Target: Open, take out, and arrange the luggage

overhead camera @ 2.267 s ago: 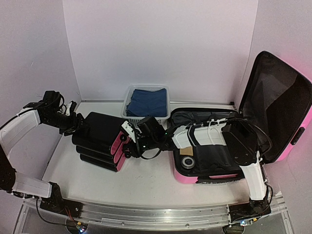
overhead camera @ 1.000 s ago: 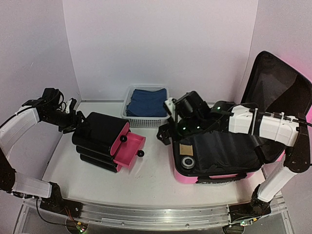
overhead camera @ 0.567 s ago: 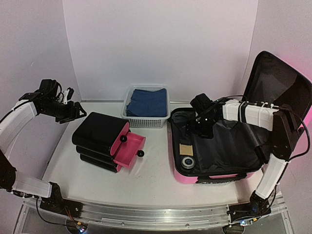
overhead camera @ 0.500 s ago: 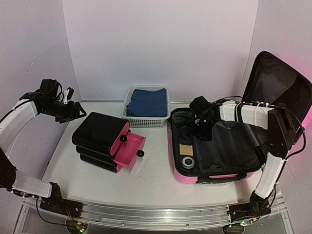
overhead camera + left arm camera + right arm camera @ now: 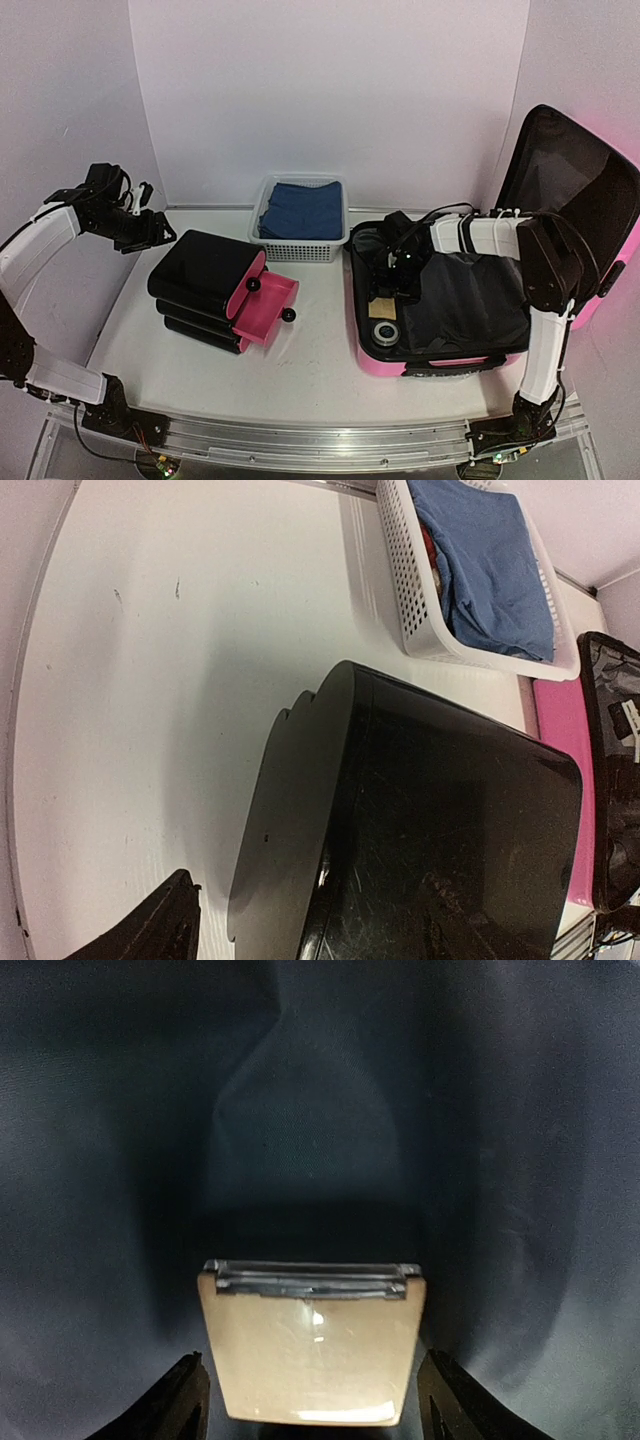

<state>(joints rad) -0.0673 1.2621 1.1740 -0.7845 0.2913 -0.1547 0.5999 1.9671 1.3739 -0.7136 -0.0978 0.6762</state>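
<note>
No writing, brand, number or sign can be read in any of the views. The luggage (image 5: 375, 365) shows only plain pink shell and black lining. The tan square piece (image 5: 312, 1345) lying on that lining is seen close up by the right wrist camera, and no mark on it can be made out.
</note>
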